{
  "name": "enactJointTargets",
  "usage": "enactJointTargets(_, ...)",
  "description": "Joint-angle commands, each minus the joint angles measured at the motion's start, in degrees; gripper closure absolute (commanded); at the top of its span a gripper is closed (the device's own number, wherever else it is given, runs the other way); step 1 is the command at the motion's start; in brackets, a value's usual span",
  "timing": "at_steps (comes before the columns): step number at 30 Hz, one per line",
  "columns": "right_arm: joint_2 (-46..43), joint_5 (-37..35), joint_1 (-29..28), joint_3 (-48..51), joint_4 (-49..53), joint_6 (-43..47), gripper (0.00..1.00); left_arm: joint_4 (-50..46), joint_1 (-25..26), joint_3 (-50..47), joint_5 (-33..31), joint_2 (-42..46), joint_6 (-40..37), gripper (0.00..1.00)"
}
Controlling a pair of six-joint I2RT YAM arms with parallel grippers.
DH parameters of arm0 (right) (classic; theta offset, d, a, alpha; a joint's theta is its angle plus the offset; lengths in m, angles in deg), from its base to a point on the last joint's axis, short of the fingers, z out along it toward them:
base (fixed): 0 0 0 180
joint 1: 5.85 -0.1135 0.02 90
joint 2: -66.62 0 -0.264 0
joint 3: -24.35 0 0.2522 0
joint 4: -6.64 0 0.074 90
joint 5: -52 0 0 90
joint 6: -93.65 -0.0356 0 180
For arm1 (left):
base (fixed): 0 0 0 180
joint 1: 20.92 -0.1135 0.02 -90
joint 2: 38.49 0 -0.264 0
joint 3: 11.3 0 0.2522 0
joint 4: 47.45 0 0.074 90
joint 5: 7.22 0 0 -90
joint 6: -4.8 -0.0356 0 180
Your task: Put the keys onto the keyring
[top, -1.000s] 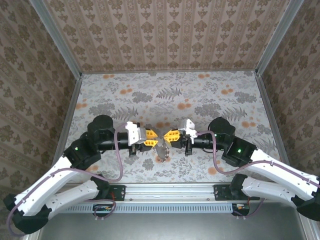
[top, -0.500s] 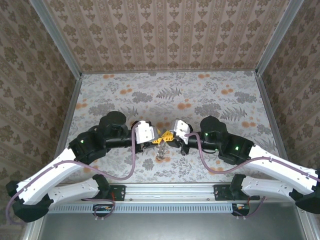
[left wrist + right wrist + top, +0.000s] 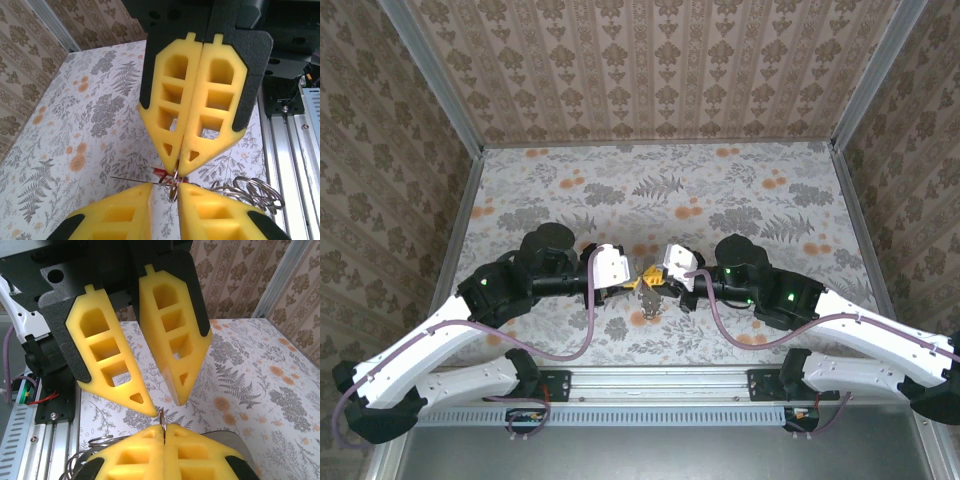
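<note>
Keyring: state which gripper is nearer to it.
Right. The right gripper is shut on the keyring, pinching its edge. The left gripper is open, its fingertips straddling the ring with a gap on each side.

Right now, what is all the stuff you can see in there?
table cover: one, pale with flowers, under everything
walls: three, brown patterned, around the table
rail: one, silver, near edge
wire rings: a bunch, silvery, beside the left pincer
keyring: one, thin, dark, pinched in the right pincer
key: one, tiny, red-tagged, beside the keyring
cables: two, purple, along the arms
arms: two, white and black, meeting mid-table
pincers: two, yellow; left open, right shut
</note>
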Motion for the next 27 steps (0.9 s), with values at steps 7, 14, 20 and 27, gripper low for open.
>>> enactJointTargets(7, -1.4, 0.4, -0.4, -2.2, -1.4, 1.3, 1.0, -0.1, 0.5, 1.3, 1.4, -0.6, -1.2, 0.85)
enactJointTargets(14, -1.5, 0.0, -0.4, -2.1, -1.8, 1.4, 1.0, 1.3, 0.5, 0.0, 3.0, 0.7, -1.3, 1.0)
enactJointTargets(20, -1.4, 0.2, -0.4, -1.9, -1.9, 0.9, 0.97, 3.6, 0.4, -1.7, 6.0, 1.2, -0.5, 1.0)
enactJointTargets(27, -1.8, 0.2, -0.4, -0.4, -2.5, -0.5, 0.79, 10.8, -0.6, -6.0, 8.5, 5.7, 1.5, 1.0)
